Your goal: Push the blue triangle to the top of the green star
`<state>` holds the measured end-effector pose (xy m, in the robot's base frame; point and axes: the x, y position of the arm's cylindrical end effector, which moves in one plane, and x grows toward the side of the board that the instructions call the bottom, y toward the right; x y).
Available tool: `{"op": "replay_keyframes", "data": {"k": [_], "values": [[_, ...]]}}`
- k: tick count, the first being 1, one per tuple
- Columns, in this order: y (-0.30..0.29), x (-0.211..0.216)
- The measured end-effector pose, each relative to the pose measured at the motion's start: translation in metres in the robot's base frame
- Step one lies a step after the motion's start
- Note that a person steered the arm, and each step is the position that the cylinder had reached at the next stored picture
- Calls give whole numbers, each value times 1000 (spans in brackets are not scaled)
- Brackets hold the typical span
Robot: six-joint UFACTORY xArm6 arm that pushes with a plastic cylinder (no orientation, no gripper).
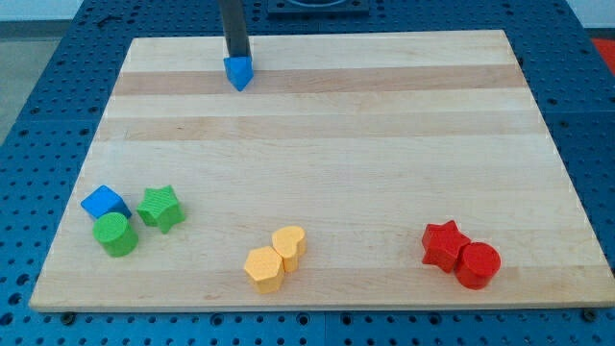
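The blue triangle [238, 72] lies near the view's top left of the wooden board [317, 144]. My tip [236, 56] stands right behind it, touching its top edge. The green star [160, 208] lies far off at the view's lower left, well below and left of the triangle.
A blue cube [105, 203] and a green cylinder [115, 234] sit tight against the green star's left side. Two yellow blocks [275, 258] lie at the bottom middle. A red star [443, 244] and a red cylinder [478, 265] lie at the bottom right.
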<state>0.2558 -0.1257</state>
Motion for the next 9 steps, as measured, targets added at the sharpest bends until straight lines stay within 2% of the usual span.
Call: {"op": "replay_keyframes", "data": {"k": [2, 4, 7, 9], "values": [[17, 21], [17, 62], [-34, 91], [-41, 105]]}}
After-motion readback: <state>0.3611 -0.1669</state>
